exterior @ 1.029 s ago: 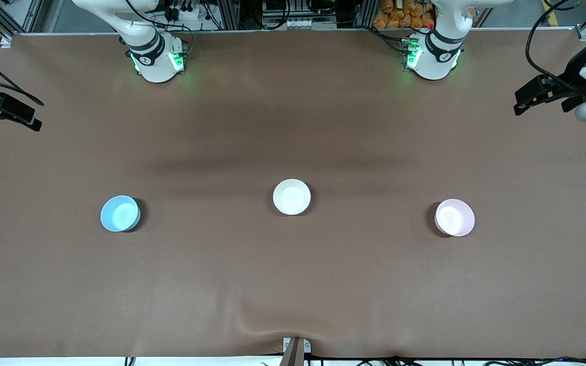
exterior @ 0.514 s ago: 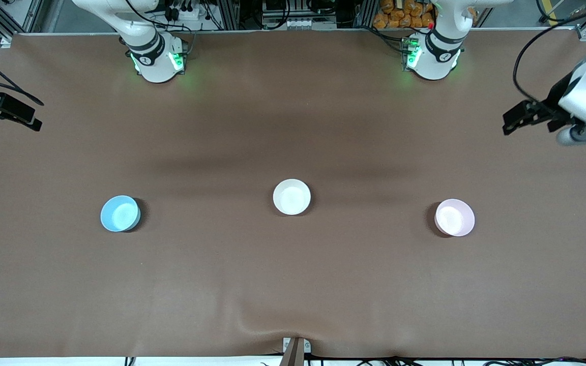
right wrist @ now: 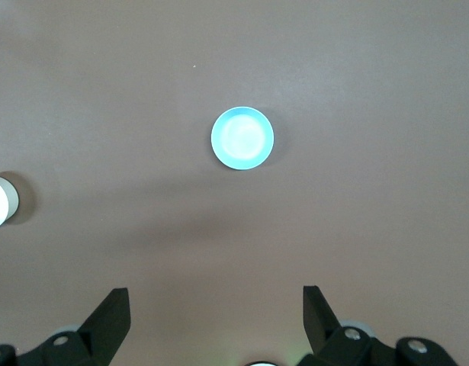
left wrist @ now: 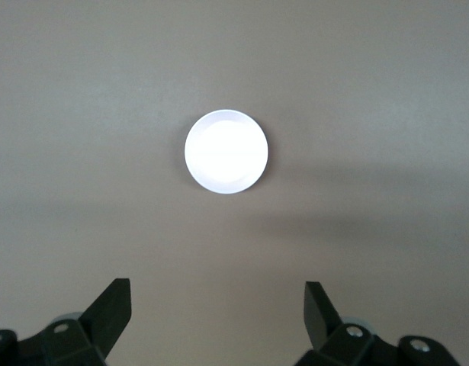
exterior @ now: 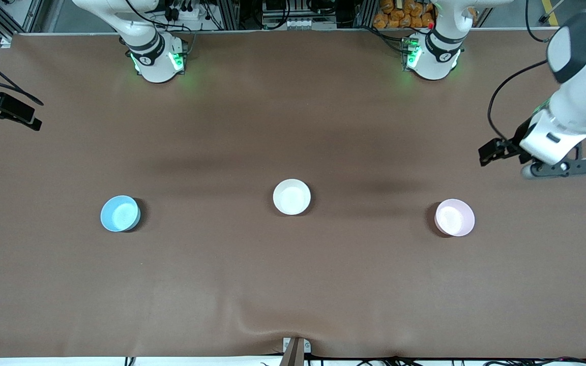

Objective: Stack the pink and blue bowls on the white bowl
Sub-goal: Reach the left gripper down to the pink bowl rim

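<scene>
Brown table (exterior: pixel 293 284): three bowls apart (nothing between).

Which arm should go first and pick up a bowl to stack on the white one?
Probably the left. The left gripper hangs open over the table close to the pink bowl, while the right gripper waits, open, at the table's edge, well away from the blue bowl. The white bowl sits between them.

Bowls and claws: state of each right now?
pink bowl: upright, empty, alone on the table.
blue bowl: upright, empty, unstacked.
white bowl: upright, empty, nothing stacked in it.
left claw: open, empty, above the table near the pink bowl.
right claw: open, empty, waiting high at the table's edge, away from the blue bowl.
</scene>
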### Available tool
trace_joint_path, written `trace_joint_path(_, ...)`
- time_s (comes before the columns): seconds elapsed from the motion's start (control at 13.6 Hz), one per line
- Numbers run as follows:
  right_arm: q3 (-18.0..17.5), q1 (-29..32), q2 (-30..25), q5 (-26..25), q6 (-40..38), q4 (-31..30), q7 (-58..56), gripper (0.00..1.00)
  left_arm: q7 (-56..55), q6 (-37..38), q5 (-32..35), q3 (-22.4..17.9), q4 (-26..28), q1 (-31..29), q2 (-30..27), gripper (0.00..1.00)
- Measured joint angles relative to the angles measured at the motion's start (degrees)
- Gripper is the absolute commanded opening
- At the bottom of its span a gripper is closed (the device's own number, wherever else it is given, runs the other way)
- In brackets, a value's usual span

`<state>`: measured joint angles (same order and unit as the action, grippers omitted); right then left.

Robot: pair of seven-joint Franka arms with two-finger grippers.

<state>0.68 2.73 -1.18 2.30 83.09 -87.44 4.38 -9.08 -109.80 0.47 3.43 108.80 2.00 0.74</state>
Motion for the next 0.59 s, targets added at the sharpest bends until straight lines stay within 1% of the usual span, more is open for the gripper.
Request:
trace_joint_path(0.37, 0.0, 0.6, 0.0, 0.0, -0.2, 0.0, 0.0, 1.0, 0.1, -11.8, 0.0, -0.1, 5.1, -1.3, 4.7, 1.0)
trace_joint_path(0.51, 0.0, 0.7, 0.1, 0.0, -0.2, 0.0, 0.0, 1.0, 0.2, -15.0, 0.0, -0.1, 6.1, -1.9, 7.2, 1.0)
trace_joint_path(0.59, 0.0, 0.8, 0.2, -0.1, -0.2, 0.0, 0.0, 1.0, 0.2, -16.5, 0.0, -0.1, 6.2, -2.1, 8.7, 0.98)
